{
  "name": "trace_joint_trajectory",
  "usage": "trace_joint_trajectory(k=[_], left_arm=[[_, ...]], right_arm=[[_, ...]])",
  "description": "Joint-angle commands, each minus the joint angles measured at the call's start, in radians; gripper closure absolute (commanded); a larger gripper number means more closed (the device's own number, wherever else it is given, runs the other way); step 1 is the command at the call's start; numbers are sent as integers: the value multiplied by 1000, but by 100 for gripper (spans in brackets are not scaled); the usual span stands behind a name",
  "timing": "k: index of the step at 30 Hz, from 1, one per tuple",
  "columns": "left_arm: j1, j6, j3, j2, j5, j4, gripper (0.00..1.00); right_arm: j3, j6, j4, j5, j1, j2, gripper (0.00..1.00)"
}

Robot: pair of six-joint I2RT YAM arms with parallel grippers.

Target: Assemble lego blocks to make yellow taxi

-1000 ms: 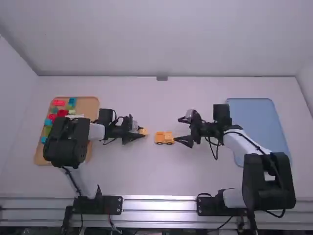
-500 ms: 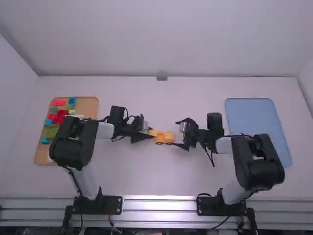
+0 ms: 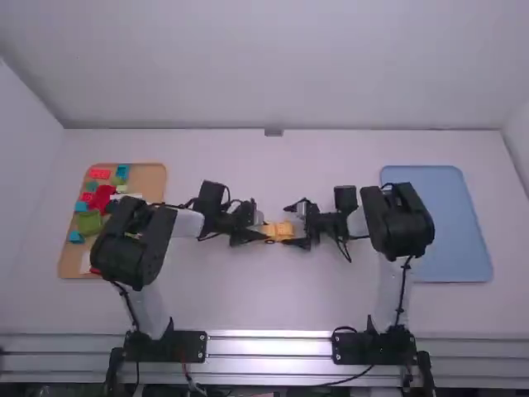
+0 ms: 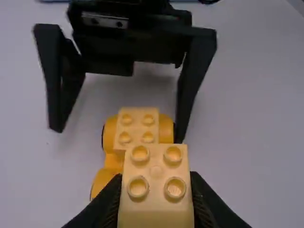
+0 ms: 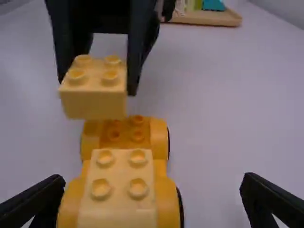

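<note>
Right gripper (image 3: 289,225) has moved inward, fingers spread; left gripper's (image 3: 263,229) fingers pinch a yellow block (image 4: 156,190) partly hiding the wheeled base (image 5: 159,137).

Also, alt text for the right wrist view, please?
The left gripper holds a pale yellow block above the far end of a yellow wheeled base; another pale block sits on its near end, framed by the open right gripper.
</note>
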Motion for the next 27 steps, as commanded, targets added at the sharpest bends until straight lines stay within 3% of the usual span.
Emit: trace_joint_trajectory(k=[1,16,23,25,27], left_arm=[[-2,-18,15,-19,-44,-4,94],[0,-16,15,14,-44,26,96],[-4,-16,15,14,-43,26,95],[-3,-16,15,20,-43,35,95],[-1,-16,15,25,-34,43,95]], right_arm=[[15,26,-7,-33,-2,24,1],[-30,-48,-3,129,92,27,0],[-31,-50,0,124,85,27,23],[-31,-35,1,126,89,27,37],[-31,-37,1,125,85,27,46]])
